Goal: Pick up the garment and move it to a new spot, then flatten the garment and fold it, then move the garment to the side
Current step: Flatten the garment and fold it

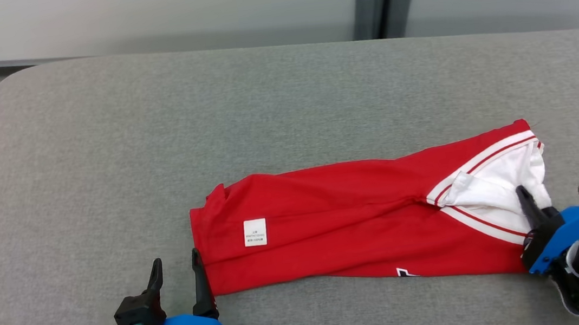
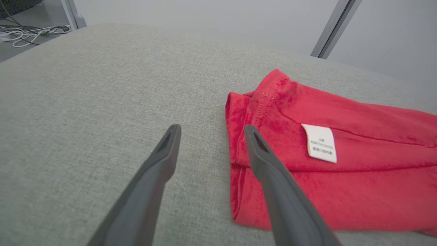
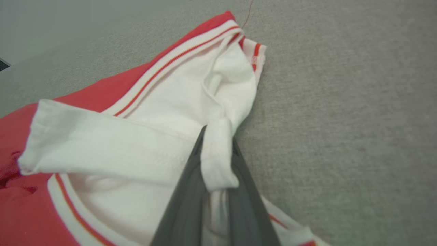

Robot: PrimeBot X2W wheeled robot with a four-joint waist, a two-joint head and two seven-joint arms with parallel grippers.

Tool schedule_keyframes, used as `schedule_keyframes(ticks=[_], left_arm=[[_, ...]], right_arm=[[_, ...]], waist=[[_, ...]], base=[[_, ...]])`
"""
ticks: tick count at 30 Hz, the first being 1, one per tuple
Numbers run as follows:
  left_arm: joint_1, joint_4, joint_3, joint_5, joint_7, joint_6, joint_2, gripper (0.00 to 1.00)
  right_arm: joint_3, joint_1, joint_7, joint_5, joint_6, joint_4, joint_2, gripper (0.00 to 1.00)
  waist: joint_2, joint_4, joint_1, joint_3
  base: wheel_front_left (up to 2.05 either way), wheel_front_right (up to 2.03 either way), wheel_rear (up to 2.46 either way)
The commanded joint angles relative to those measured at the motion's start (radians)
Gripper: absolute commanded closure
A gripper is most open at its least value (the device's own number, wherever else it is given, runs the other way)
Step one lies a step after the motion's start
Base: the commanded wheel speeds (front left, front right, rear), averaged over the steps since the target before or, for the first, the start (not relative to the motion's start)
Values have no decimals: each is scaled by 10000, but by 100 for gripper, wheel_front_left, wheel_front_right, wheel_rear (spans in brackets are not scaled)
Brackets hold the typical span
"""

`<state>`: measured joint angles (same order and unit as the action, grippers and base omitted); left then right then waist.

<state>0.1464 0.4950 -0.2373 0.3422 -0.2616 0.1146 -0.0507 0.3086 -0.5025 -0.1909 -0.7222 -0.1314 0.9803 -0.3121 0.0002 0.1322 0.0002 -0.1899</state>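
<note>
Garment [image 1: 355, 215] folded into long red strip, white-trimmed neck end; your right hand [image 1: 525, 198] pinches it, left hand [image 1: 175, 258] spread beside hem.

Grey fabric tabletop [image 1: 153, 118]; pale wall [image 1: 141, 10] behind, grey post [image 1: 386, 4]; cables [image 2: 24, 37] on floor [image 2: 44, 17].

One garment [image 1: 356, 220], one label [image 1: 255, 232], one table [image 1: 261, 105], and two grippers: left gripper [image 1: 175, 258], right gripper [image 1: 523, 194].

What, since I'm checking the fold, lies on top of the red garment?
On the garment lie a white label and a folded white sleeve, pinched by the right gripper. Whatever is beneath the cloth is covered.
</note>
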Motion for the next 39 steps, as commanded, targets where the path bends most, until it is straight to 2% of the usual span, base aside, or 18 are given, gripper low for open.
schedule_keyframes(ticks=[1,3,7,12,16,21,26,34,38,39], left_arm=[[-22,-33,20,-1,-46,21,7,0],[-29,-13,-43,52,-46,7,8,0],[-38,103,-154,184,-46,-27,-4,0],[-36,225,-354,297,-46,-37,1,0],[14,283,-568,342,-46,-27,3,0],[89,409,-879,359,-46,-79,4,0],[50,481,-1257,374,-46,-86,1,0],[-109,510,-1877,522,-46,-43,5,0],[-40,515,-2080,611,-46,-24,5,0],[-27,516,-2114,612,-46,-5,5,0]], right_arm=[[-2,264,-95,-25,14,69,-172,100],[-46,119,-445,3,14,-37,-414,100],[-171,66,-701,-78,8,-441,-487,100],[10,364,-745,-335,6,-1516,-139,100],[638,624,-748,-564,5,-2615,243,100],[1766,680,-460,-1001,6,-3716,633,100],[2678,531,-172,-1193,5,-4154,907,100],[3606,-115,-57,-1046,5,-3607,1476,100],[3898,-479,-168,-962,5,-3058,1867,100],[3907,-554,-235,-963,5,-2909,1941,96]], waist=[[-2,-167,-2,129],[-2,-379,-2,238],[-2,-789,-2,440],[-2,-1086,-2,569],[-2,-1046,-2,577],[-2,-561,-2,587],[-2,316,-2,607],[-2,1747,-2,505],[-2,2186,-2,464],[-2,2236,-2,467]], base=[[0,0,0],[0,0,0],[0,0,0],[0,0,0],[0,0,0],[0,0,0],[0,0,0],[0,0,0],[0,0,0],[0,0,0]])
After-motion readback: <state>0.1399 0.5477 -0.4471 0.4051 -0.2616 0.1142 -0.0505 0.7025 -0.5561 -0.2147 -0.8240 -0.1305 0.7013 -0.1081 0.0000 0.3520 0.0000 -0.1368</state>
